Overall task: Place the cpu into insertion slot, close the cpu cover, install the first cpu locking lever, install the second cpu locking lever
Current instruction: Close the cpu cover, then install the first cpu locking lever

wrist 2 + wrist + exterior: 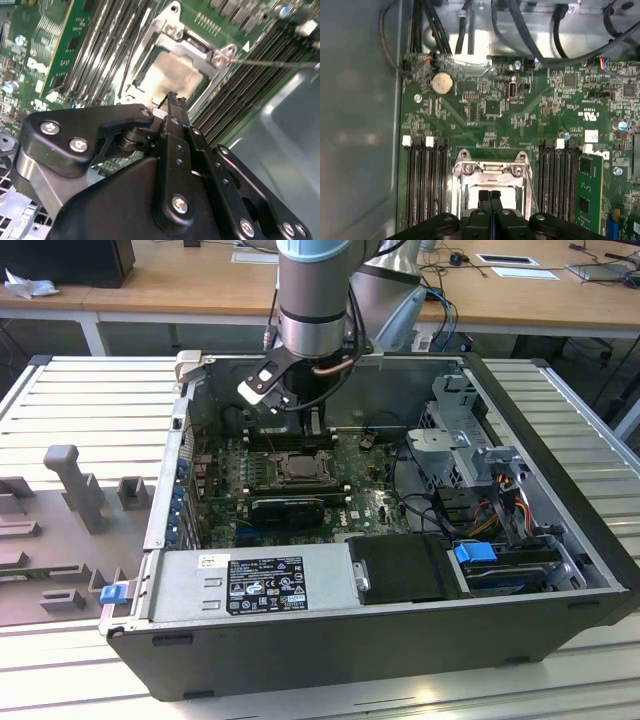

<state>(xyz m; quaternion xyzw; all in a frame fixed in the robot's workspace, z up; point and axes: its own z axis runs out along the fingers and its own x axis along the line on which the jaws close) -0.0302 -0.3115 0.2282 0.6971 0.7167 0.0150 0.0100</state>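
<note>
In both wrist views my gripper [490, 195] [175, 98] hangs shut just above the near edge of the insertion slot [490, 175] [297, 469], with nothing between its black fingers. The cpu [175, 75] lies flat in the slot, and its silvery top shows through the square cut-out. The cpu cover [172, 29] [490, 167] looks folded down around the chip. One thin wire lever [270, 63] sticks out sideways from a corner of the slot, and another thin lever [129, 57] runs along the opposite side. My fingers hide the slot's near edge.
Long black memory slots [425, 185] [557, 180] flank the socket. In the exterior view a black expansion card [288, 508] lies in front of it, and the power supply [250, 585] lies nearer still. Drive cage and cables [470, 470] fill the exterior view's right. Case walls [355, 125] enclose the board.
</note>
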